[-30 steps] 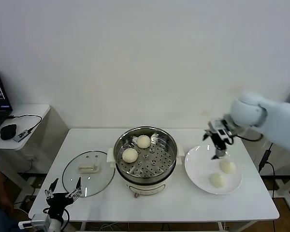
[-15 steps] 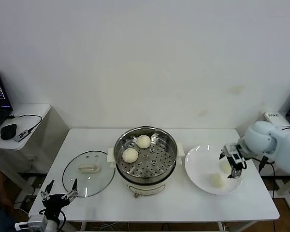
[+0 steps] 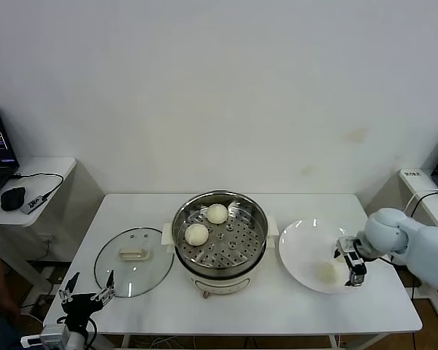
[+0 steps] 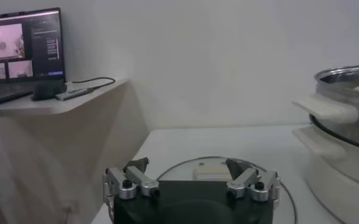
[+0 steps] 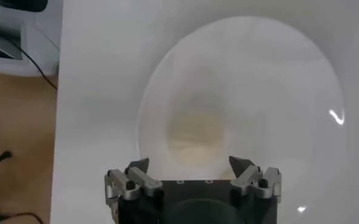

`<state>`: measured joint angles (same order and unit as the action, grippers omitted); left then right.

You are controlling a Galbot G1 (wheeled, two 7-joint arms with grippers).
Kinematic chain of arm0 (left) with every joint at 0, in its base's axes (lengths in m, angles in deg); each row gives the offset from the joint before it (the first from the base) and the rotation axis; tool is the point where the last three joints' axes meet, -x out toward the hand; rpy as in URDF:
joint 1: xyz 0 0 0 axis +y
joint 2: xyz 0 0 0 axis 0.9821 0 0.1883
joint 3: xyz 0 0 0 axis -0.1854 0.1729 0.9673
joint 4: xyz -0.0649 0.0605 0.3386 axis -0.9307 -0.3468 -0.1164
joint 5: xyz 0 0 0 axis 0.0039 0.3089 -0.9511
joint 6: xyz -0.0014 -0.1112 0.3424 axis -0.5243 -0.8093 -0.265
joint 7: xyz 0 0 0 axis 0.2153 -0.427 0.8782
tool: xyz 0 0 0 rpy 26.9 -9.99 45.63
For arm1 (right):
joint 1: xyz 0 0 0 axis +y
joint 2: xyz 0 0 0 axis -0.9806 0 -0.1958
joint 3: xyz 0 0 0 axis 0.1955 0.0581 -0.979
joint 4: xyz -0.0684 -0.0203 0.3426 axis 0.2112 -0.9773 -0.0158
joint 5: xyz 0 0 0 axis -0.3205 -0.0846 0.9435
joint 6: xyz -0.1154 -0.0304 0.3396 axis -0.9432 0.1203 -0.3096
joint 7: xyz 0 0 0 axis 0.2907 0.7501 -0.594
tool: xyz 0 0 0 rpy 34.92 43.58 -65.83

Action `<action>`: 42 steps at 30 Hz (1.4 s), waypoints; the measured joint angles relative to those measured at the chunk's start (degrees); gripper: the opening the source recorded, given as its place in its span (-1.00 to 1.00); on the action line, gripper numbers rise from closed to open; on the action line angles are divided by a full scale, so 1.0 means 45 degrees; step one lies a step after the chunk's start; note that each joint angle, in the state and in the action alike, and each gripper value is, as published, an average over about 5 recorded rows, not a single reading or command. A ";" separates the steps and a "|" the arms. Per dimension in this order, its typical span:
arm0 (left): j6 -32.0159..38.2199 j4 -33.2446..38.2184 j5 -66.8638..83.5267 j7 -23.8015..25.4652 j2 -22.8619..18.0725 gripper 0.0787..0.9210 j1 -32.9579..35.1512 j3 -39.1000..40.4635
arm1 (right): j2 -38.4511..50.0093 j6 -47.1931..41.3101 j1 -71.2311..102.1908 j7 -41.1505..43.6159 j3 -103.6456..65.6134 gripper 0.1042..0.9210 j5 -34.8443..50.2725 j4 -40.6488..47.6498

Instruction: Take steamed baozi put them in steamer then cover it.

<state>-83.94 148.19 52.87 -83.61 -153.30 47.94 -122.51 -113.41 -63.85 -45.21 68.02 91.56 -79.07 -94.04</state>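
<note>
Hanging low over the white plate (image 3: 301, 251) at the right end of the table (image 3: 277, 306), the right gripper (image 3: 354, 262) has its jaws spread wide with nothing between them. From its own wrist camera the two fingertips (image 5: 136, 167) stand well apart on either side of a pale bun (image 5: 194, 137) that sits on the plate directly below; whether the tips touch the bun I cannot tell. From the head view, one bun on the plate (image 3: 326, 272) shows just beside the gripper, and the gripper body covers the spot next to it.

The steamer (image 3: 219, 237) stands in the middle of the table, uncovered, with two baozi (image 3: 197, 234) on its perforated tray toward the back left, one just behind the other. The cover (image 3: 133, 261) lies flat on the table just to the left of the steamer, cream handle up.

The left gripper (image 3: 86, 297) is parked low at the front left corner of the table, near the cover's front edge, jaws also spread and holding nothing.

On the side desk (image 3: 29, 175) to the left, a laptop (image 4: 24, 55) shows a lit screen, but its content is too small to read. No brand marks or labels are legible on the steamer, cover or plate.
</note>
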 measured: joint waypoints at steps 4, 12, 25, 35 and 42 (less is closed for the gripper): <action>0.0005 -0.0030 0.0000 -0.0001 0.0001 0.77 -0.0026 -0.0012 | -0.0276 -0.0077 0.0343 -0.0143 -0.0295 0.75 -0.0108 0.0278; 0.0014 -0.0112 0.0003 -0.0003 0.0009 0.77 -0.0079 -0.0014 | -0.0750 -0.0214 0.0747 -0.0360 -0.0664 0.63 -0.0213 0.0726; 0.0015 -0.0146 0.0000 -0.0003 -0.0023 0.77 -0.0095 -0.0001 | -0.1098 -0.0443 0.1065 -0.0338 -0.0910 0.30 -0.0242 0.1038; 0.0012 -0.0062 0.0006 -0.0001 -0.0012 0.77 -0.0086 0.0009 | -0.1043 -0.0545 0.0818 -0.0097 -0.0921 0.18 -0.0057 0.0977; 0.0009 -0.0003 0.0041 0.0002 0.0066 0.77 -0.0093 0.0018 | -0.0720 -0.0626 -0.0235 0.0291 -0.0660 0.19 0.0417 0.0654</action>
<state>-83.90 148.18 53.06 -83.60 -153.00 47.53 -122.43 -116.65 -66.66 -46.27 69.33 88.59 -77.20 -91.09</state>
